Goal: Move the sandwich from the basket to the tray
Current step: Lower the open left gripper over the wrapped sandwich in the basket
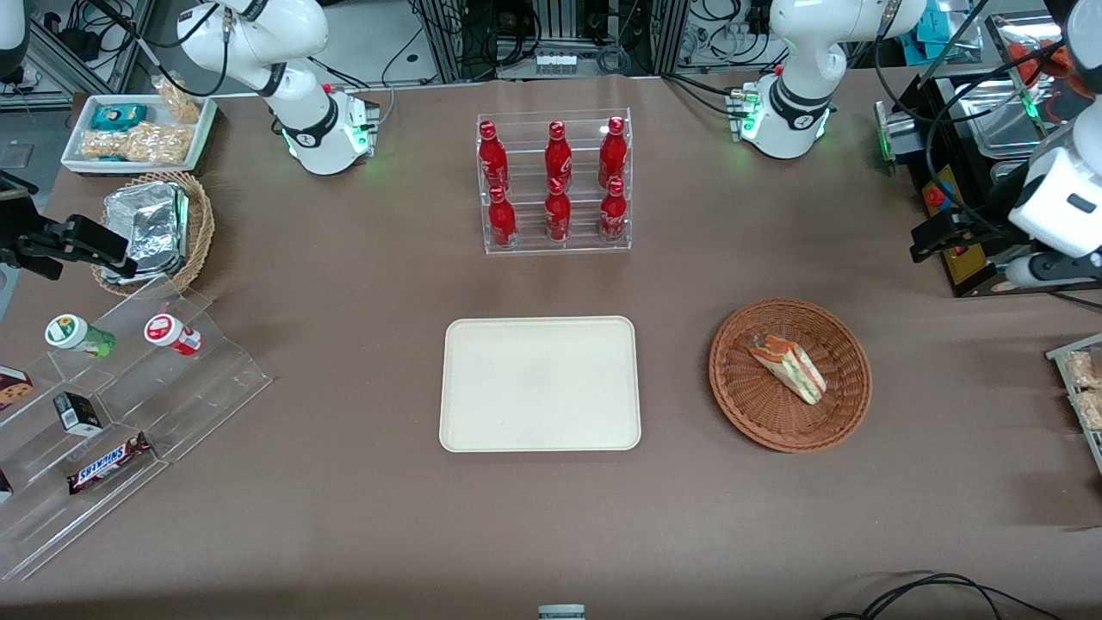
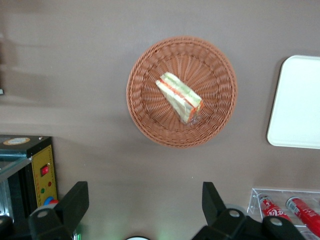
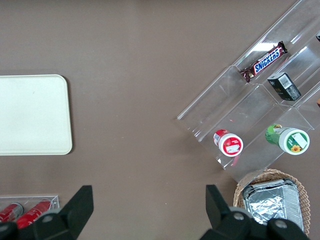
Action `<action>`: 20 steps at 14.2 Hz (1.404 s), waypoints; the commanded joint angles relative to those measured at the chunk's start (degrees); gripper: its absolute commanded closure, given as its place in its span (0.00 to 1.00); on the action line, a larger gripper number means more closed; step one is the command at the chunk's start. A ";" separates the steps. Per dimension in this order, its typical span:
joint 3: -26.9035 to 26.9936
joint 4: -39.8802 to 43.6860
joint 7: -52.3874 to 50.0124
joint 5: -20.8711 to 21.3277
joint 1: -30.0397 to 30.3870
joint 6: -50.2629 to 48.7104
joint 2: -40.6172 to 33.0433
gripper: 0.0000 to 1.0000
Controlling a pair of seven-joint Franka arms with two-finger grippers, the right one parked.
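Note:
The sandwich (image 1: pixel 788 368), a pale wedge with green and orange-red layers, lies in the reddish-brown wicker basket (image 1: pixel 758 415). The left wrist view also shows the sandwich (image 2: pixel 180 97) in the basket (image 2: pixel 150 116). The cream tray (image 1: pixel 540 383) lies flat and bare beside the basket, toward the parked arm's end; its edge shows in the left wrist view (image 2: pixel 300 105). My left gripper (image 1: pixel 938 234) hangs high above the table, farther from the front camera than the basket and toward the working arm's end. Its fingers (image 2: pixel 75 200) are spread wide apart and hold nothing.
A clear rack of red bottles (image 1: pixel 555 185) stands farther from the front camera than the tray. A black control box (image 1: pixel 964 258) sits close under my gripper. A stepped acrylic shelf with snacks (image 1: pixel 103 413), a tan basket of foil packs (image 1: pixel 159 228) and a white snack tray (image 1: pixel 138 133) are at the parked arm's end.

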 commanded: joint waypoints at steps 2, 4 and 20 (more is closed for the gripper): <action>-0.79 -6.75 -3.77 0.35 0.50 4.92 0.71 0.00; -0.88 -13.95 -5.28 0.44 0.32 13.25 0.19 0.00; -2.29 -27.70 -62.46 4.99 -4.51 46.69 11.59 0.00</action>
